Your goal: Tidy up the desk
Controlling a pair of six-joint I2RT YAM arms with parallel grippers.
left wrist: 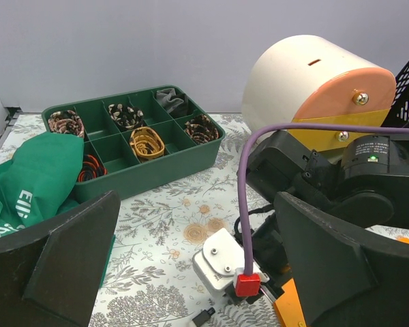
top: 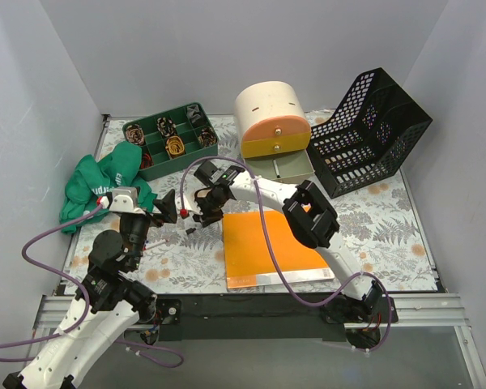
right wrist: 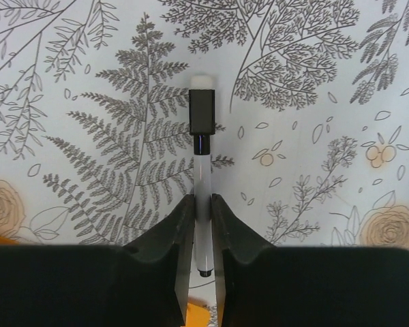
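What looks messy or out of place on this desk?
A green cloth lies crumpled at the desk's left edge, beside the green tray. The bottom drawer of the cream drawer unit stands open. The right gripper is pinching a marker over the bare desk, away from any holder.

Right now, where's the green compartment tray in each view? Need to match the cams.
Top external: green compartment tray at back left, left of the cream drawer unit.
Left wrist: tray at upper left, again left of the drawer unit.
Right wrist: not in it; only a marker in the right gripper.
Shared landmark: the fern print of the desk.
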